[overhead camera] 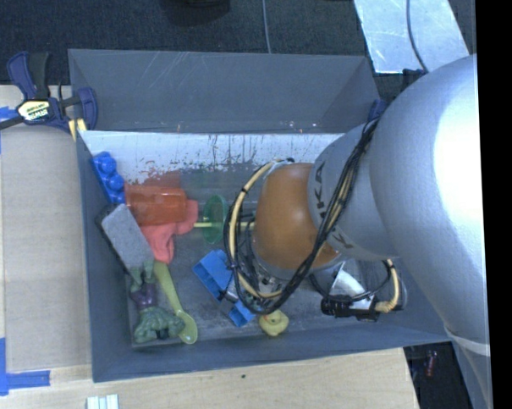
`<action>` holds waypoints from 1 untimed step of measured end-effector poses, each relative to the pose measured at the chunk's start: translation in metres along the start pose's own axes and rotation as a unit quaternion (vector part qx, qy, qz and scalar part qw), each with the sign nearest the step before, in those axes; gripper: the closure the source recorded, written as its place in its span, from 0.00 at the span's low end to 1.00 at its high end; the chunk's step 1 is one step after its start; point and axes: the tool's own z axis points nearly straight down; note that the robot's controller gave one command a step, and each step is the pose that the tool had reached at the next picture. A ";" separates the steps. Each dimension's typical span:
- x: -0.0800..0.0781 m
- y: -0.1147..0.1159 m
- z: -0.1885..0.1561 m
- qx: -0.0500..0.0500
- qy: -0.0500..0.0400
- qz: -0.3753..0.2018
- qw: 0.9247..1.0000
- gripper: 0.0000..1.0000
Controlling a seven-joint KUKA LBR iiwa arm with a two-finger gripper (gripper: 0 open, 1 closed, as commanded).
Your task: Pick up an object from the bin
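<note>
I see my gripper [252, 298] low in the grey bin [217, 91] by a blue block [211, 272] and a yellow piece [274, 323], toys heaped to the left [152, 246]; I can't tell whether it is spread or closed.

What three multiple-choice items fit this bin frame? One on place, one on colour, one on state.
1. Where in the bin is the blue knobbly piece?
A. upper-left corner of the view
B. lower-right corner
C. centre

2. What colour is the small lump by the lower wall?
A. red
B. yellow
C. white

3. How is the grey block placed?
A. lifted above the bin
B. on the rim
C. lying in the bin's left part

Key:
1 A: it sits against the left wall near the back.
2 B: it is plainly yellow.
3 C: it rests beside the orange block, well left of the arm.
</note>
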 end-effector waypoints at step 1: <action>0.000 0.000 0.000 0.000 0.000 0.000 1.000 1.00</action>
